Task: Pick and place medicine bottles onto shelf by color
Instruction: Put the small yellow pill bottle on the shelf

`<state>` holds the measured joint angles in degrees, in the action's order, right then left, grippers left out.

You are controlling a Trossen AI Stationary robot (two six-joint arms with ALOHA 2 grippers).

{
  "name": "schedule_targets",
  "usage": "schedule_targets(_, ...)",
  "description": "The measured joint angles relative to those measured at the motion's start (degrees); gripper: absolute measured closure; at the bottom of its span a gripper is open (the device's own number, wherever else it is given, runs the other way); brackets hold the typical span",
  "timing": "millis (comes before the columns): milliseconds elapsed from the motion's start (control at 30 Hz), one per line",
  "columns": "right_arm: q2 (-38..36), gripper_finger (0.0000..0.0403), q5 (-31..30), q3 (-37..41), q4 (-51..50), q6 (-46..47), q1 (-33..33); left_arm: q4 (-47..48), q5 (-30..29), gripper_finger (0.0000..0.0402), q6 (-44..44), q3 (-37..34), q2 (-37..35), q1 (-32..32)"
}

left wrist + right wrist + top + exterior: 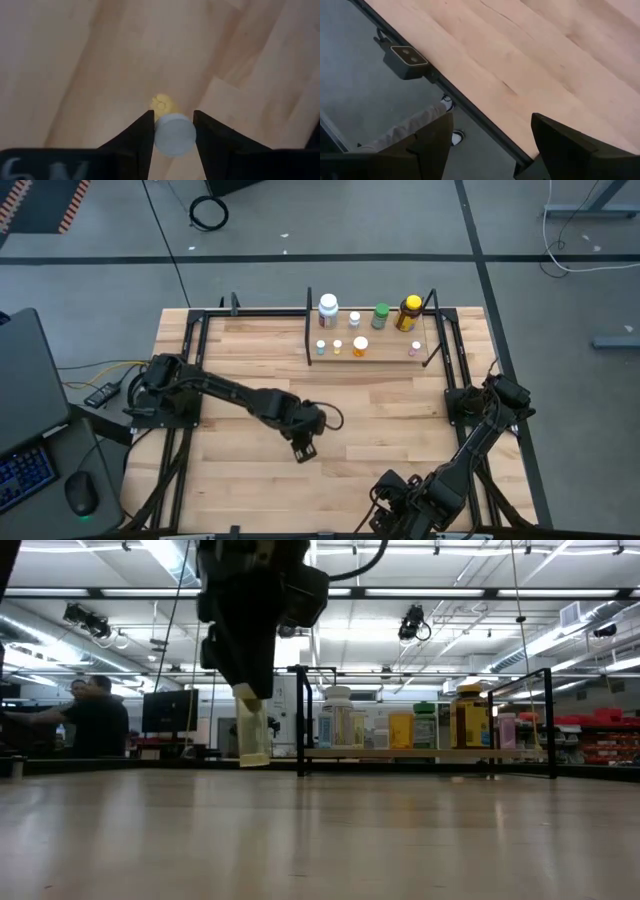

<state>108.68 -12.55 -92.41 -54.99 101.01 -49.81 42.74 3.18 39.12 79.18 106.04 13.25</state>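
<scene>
Between the fingers of the left gripper [173, 137]: one small yellow bottle [253, 730] with a pale cap, clamped at the cap and hanging below the fingers, lifted clear of the table [400, 420]. Shelf [385, 355] with remaining bottles: well beyond the gripper. Right gripper [490, 140]: fingers spread wide, holding nothing, at the table's near edge.

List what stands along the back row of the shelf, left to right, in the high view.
Large white bottle → small white bottle → green bottle → yellow bottle.
</scene>
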Motion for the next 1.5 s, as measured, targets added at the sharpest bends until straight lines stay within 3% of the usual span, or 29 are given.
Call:
schedule_targets(500, 0.0, 0.0126, 0.26, -0.01, -2.75, -0.09, 0.45, 1.24, 1.07, 0.0274, -5.52, 4.71, 0.32, -5.61)
schedule_targets(767, 0.0, 0.0126, 3.37, -0.03, -3.49, 3.64, -1.82, 12.99, 1.09, 0.0268, -11.06, 16.99, 9.4, -5.69)
schedule_targets(1167, 0.0, 0.0126, 3.23, -0.03, -4.27, 18.95, -9.04, 17.11, 0.68, 0.027, -17.48, 36.0, 21.12, -6.73)
schedule_targets(1500, 0.0, 0.0126, 3.23, -0.03, -4.21, 22.45, -11.08, 20.5, 0.33, 0.0271, -17.72, 36.76, 24.33, -6.95)
